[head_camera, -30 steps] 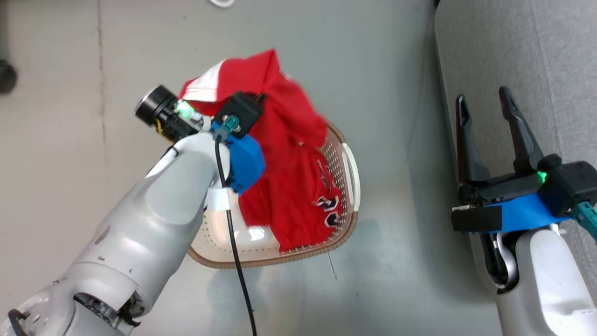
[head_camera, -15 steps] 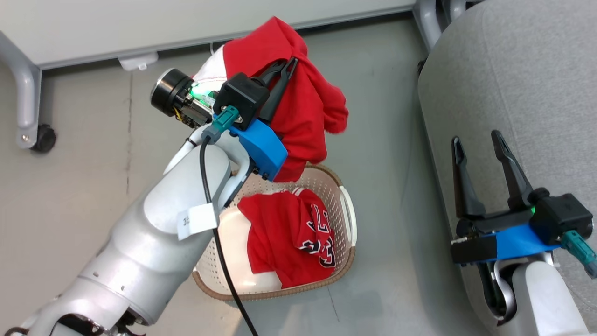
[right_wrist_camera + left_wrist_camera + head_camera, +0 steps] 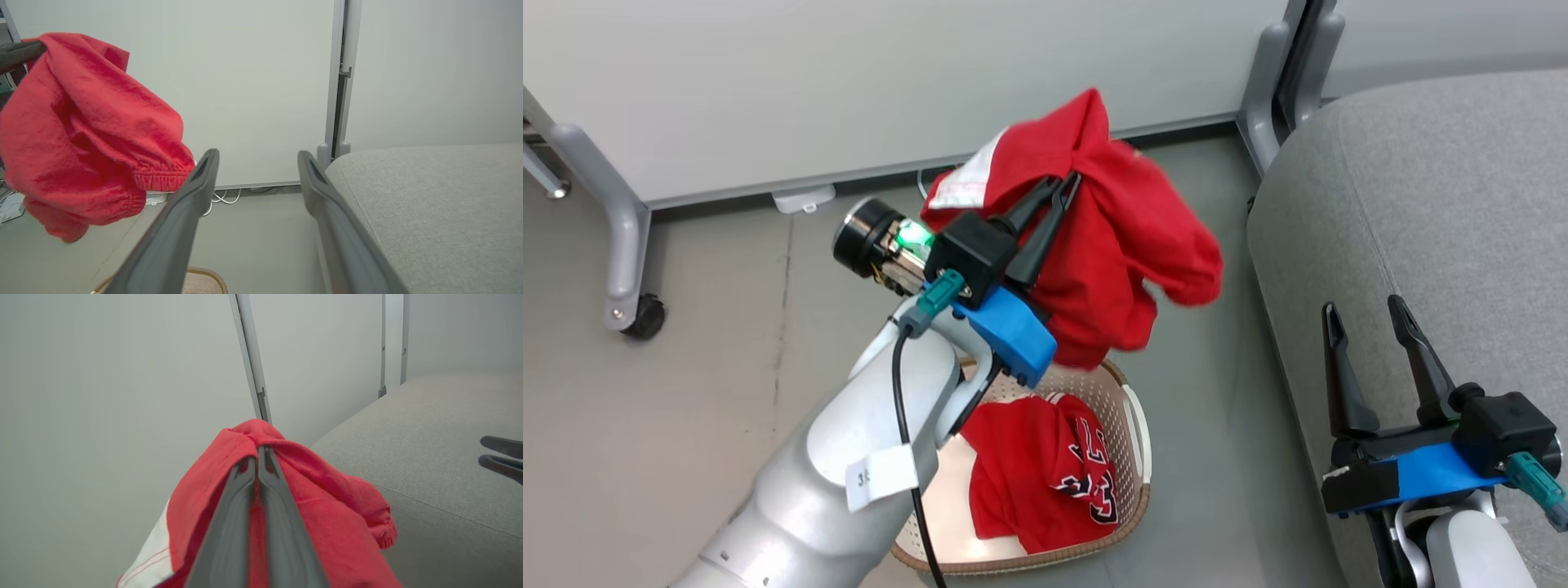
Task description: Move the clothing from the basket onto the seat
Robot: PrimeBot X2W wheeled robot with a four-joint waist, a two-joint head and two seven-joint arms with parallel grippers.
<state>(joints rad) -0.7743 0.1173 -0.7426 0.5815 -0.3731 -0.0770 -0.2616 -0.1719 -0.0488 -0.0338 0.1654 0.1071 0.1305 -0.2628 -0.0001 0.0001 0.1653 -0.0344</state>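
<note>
Carry stage: left claw (image 3: 1066,180) clamped on red-and-white garment (image 3: 1131,245), aloft above basket (image 3: 1129,531), not yet over seat (image 3: 1421,180). In basket: numbered jersey (image 3: 1037,482). Idle right claw (image 3: 1364,306) wide open, empty. Both placements remain.

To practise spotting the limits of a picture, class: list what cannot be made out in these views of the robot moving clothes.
- Head view: the left arm hides the left part of the basket.
- Head view: folds hide part of the numerals on the jersey.
- Left wrist view: the bottom edge cuts off the red garment held in the left gripper; bunched, its type is unclear.
- Head view: the right edge cuts off the seat.
</note>
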